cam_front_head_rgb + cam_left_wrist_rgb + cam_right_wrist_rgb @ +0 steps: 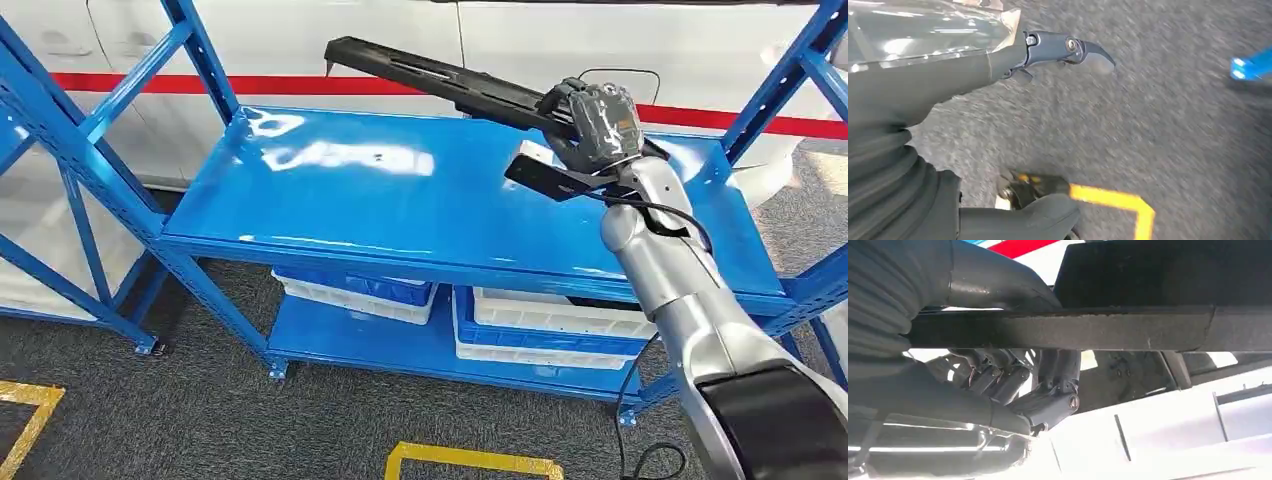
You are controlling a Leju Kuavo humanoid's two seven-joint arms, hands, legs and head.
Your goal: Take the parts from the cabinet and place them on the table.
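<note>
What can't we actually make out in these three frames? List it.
- Contents of the lower bins: head view, hidden by the blue shelf above them.
- Near end of the long black part: head view, covered by the right hand gripping it.
- Part's full shape: right wrist view, cut off at the edge.
- Left hand: left wrist view, motion-blurred over the floor; it holds nothing.

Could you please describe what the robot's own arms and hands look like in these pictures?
The right arm is silver with rounded segments, a black section nearest the body and a black cable along it. The right hand is dark grey. The left hand has a grey ribbed cover and dark fingers.
</note>
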